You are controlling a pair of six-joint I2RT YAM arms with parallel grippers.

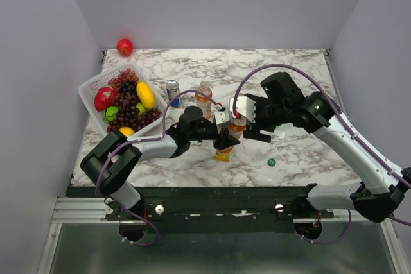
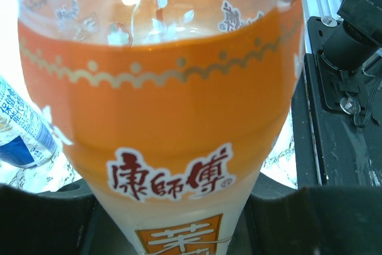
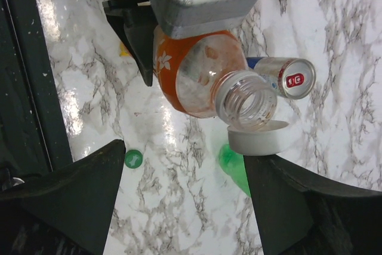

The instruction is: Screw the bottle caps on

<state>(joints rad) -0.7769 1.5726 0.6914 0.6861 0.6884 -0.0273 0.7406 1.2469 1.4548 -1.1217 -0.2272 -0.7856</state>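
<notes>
My left gripper [image 2: 179, 234] is shut on an orange-drink bottle [image 2: 161, 106], which fills the left wrist view. In the top view this bottle [image 1: 224, 153] is tilted at the table's middle, with the left gripper [image 1: 221, 135] on it. Its neck [image 3: 246, 100] is uncapped. A white cap [image 3: 258, 142] sits just below the mouth, against one finger [image 3: 298, 201] of my right gripper [image 3: 185, 174]. That gripper is open and hovers right of the bottle [image 1: 247, 123]. A green cap [image 3: 133, 159] lies on the marble [image 1: 271, 162]. A blurred green bottle [image 3: 234, 162] lies partly hidden behind the finger. A second orange bottle [image 1: 203, 97] stands behind.
A white basket [image 1: 90, 88] of fruit stands at the left, with a red apple [image 1: 124, 47] behind it. A blue and silver can [image 1: 172, 90] stands next to the basket, and shows too as a can [image 3: 287, 77] [image 2: 21, 129] beside the held bottle.
</notes>
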